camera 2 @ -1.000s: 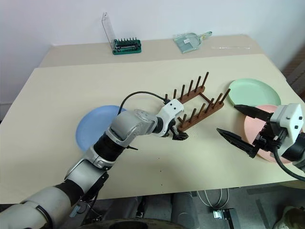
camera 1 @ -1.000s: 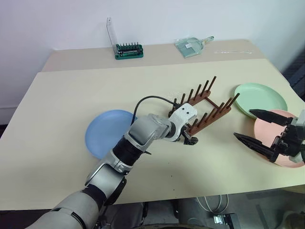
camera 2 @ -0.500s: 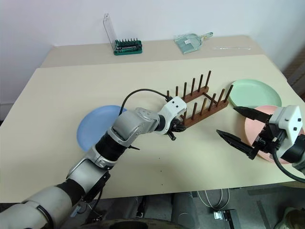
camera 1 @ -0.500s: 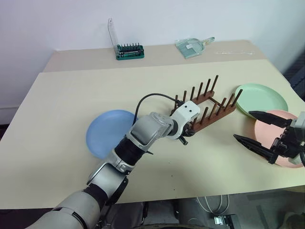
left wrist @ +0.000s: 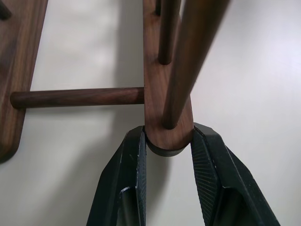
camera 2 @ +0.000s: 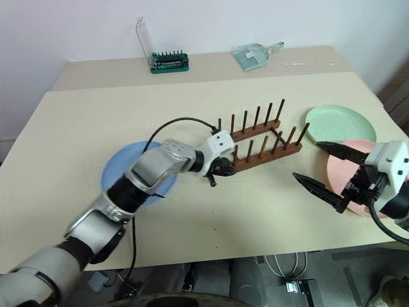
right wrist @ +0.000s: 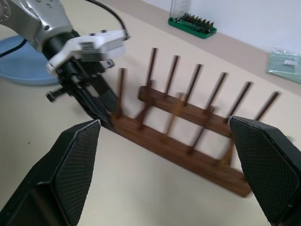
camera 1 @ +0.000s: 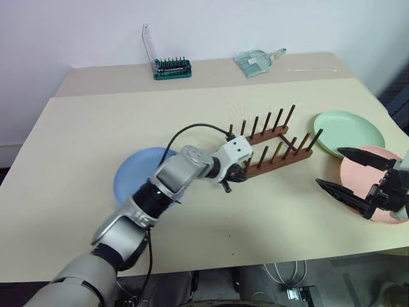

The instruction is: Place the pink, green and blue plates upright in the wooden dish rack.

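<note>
The wooden dish rack [camera 1: 276,152] stands on the table's middle, its pegs empty. My left gripper [camera 1: 237,174] is shut on the rounded left end of the rack's near bar [left wrist: 167,134], one finger on each side. The blue plate [camera 1: 134,179] lies flat to the left, partly under my left arm. At the right, the green plate [camera 1: 348,131] lies flat with the pink plate [camera 1: 377,187] just nearer. My right gripper [camera 1: 328,167] hovers open over the pink plate's left edge, pointing toward the rack, with nothing between its fingers.
A green tray of screwdriver bits with a clear lid [camera 1: 171,68] and a clear plastic scoop [camera 1: 257,61] sit on the raised back strip of the table [camera 1: 96,115]. The table's right edge runs close behind the green and pink plates.
My left gripper closed on the rack's near bar end and pulled it left, swinging the rack to lie more level across the table. The right gripper stayed put.
</note>
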Action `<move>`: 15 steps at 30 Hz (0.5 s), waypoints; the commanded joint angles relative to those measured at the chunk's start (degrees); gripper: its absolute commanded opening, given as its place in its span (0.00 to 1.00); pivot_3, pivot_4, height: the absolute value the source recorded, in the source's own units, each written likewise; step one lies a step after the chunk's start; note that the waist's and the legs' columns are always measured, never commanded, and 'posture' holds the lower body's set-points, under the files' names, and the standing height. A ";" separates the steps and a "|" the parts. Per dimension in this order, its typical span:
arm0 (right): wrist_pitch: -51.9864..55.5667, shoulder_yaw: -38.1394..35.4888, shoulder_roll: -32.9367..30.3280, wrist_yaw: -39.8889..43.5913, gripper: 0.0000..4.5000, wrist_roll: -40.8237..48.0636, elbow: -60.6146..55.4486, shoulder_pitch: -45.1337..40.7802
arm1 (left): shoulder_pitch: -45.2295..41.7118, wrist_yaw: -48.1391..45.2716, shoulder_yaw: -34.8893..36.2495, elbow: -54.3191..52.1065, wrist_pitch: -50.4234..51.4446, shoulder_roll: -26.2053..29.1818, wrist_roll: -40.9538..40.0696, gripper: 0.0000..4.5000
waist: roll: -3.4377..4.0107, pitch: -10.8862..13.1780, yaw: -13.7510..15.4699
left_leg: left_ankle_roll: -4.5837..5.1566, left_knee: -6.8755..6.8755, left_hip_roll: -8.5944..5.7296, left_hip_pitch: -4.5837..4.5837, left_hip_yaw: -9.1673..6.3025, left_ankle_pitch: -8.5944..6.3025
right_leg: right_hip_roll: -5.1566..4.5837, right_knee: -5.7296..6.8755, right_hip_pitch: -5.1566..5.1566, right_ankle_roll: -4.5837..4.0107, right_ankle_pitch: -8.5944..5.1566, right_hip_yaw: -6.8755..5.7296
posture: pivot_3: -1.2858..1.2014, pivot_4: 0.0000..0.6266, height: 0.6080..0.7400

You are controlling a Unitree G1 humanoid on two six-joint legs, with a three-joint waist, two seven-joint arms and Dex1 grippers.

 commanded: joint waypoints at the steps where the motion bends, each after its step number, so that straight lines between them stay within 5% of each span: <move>1: 0.02 -1.86 -0.71 0.84 1.00 1.46 -1.36 -0.47 | -1.33 -5.25 -1.74 1.00 -11.71 1.62 3.60 0.18 | -0.01 0.00 -0.01 | 0.00 0.00 0.00 0.00 -0.01 0.00 | 0.00 -0.03 0.01 0.00 0.00 0.00 | 0.52 0.24 1.00; 6: 0.60 -1.72 -1.15 0.61 1.00 1.54 -1.27 -1.35 | -1.61 -11.42 -2.01 7.86 -23.67 2.34 6.43 0.18 | -0.01 0.00 -0.24 | 0.08 -0.03 0.02 0.01 0.01 -0.05 | 0.00 -0.05 -0.01 0.00 0.00 0.00 | 0.52 0.24 1.00; 15: 1.14 -2.29 -1.05 0.79 1.00 1.30 -1.63 -1.24 | -0.40 -11.13 -0.84 11.48 -22.78 -0.52 10.27 0.18 | -0.03 0.01 -0.12 | 0.14 -0.01 0.02 0.01 0.02 -0.08 | 0.00 -0.06 0.02 0.01 0.00 0.00 | 0.52 0.24 1.00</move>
